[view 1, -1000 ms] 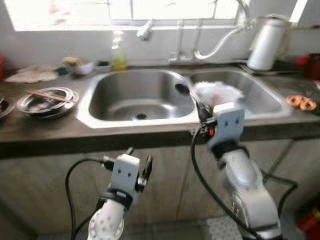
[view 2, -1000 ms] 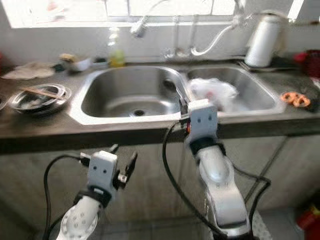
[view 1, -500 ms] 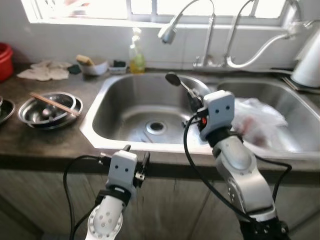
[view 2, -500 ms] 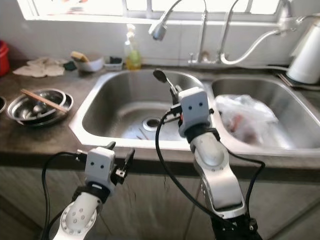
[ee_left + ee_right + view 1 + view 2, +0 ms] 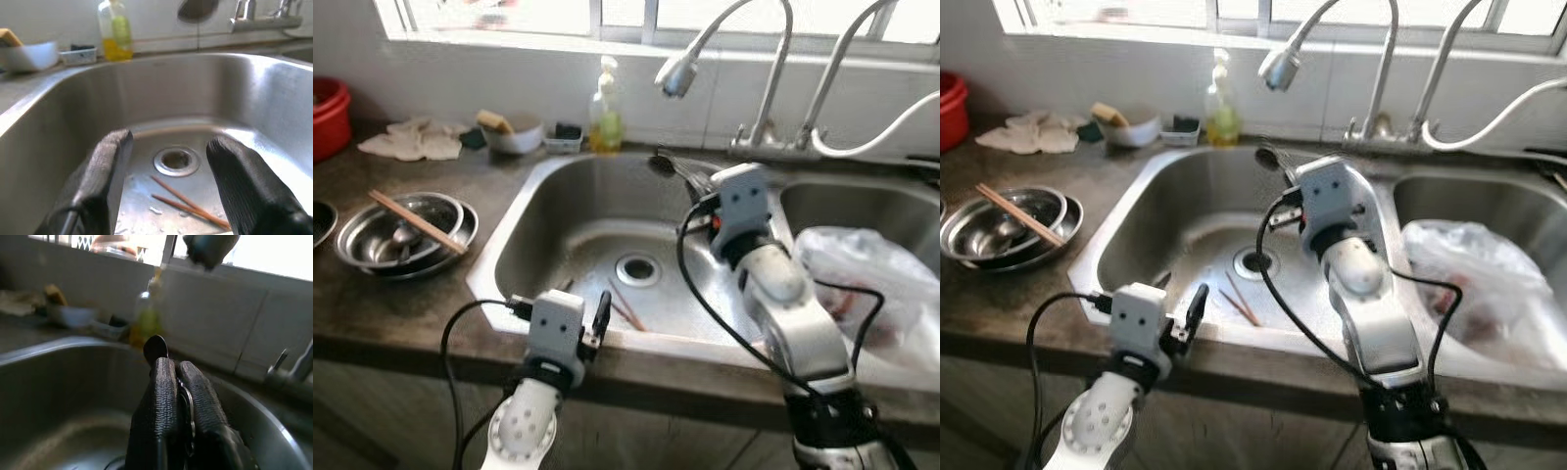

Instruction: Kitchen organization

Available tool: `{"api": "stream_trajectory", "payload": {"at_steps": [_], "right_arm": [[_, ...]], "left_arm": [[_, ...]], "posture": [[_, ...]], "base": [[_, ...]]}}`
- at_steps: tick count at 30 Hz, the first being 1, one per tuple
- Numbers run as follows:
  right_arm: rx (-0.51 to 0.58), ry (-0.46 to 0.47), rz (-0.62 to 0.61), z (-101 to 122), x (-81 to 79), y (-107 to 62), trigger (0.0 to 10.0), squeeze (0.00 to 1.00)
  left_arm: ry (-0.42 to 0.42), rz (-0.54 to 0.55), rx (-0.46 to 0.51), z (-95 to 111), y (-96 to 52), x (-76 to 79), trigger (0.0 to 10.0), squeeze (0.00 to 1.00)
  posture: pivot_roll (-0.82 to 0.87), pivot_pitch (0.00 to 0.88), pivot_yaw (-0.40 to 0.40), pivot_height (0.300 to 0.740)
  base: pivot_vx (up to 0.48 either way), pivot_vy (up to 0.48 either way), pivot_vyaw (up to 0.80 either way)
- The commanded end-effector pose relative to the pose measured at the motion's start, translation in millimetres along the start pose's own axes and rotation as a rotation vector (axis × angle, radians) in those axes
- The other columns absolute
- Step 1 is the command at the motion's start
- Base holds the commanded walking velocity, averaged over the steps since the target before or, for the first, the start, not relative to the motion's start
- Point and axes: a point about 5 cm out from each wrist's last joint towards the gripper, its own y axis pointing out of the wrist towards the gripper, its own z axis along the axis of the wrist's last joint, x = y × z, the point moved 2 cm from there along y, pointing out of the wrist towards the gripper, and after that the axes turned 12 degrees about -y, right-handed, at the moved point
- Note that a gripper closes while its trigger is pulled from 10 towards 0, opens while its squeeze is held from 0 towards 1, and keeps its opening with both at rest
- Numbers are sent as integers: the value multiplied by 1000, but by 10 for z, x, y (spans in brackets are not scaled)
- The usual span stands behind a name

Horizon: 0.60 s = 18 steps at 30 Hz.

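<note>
My right gripper (image 5: 690, 182) is shut on the handle of a metal spoon (image 5: 661, 164), held above the far side of the left sink basin (image 5: 499, 264). In the right wrist view the spoon's dark bowl (image 5: 155, 346) sticks out past the closed fingers (image 5: 166, 382). A pair of brown chopsticks (image 5: 625, 308) lies on the basin floor near the drain (image 5: 636, 267). My left gripper (image 5: 168, 147) is open at the basin's front edge, pointing in toward the chopsticks (image 5: 188, 205), with nothing between its fingers.
Stacked steel bowls (image 5: 406, 230) with chopsticks (image 5: 416, 220) across them sit on the left counter. A crumpled plastic bag (image 5: 871, 284) lies in the right basin. A soap bottle (image 5: 605, 117), a white bowl (image 5: 509, 135), a cloth (image 5: 411, 145) and faucets (image 5: 680, 73) line the back.
The camera has come closer to the sink and looks down more steeply. The right gripper still holds the spoon over the left basin; the left gripper has moved to the basin's front edge.
</note>
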Motion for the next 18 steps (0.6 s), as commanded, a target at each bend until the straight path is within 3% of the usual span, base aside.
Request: {"api": "stream_trajectory", "payload": {"at_steps": [1, 9, 13, 18], "right_arm": [[-52, 5, -13, -69, 101, 39, 10000, 0], [-179, 3, 86, -289, 107, 270, 10000, 0], [-288, -51, 206, -427, 4, 454, 10000, 0], [-366, -82, 290, -546, -99, 552, 10000, 0]], "left_arm": [[-18, -21, -32, -58, -28, 62, 10000, 0], [4, -25, -17, -37, -34, 88, 10000, 0], [8, -10, -25, -47, -57, 92, 10000, 0], [8, -5, -28, -50, -67, 96, 10000, 0]], "posture": [[149, 68, -39, 740], [154, 76, -52, 740], [163, 76, -63, 740], [170, 81, -72, 740]], "base": [[0, 0, 0], [0, 0, 0], [0, 0, 0], [0, 0, 0]]}}
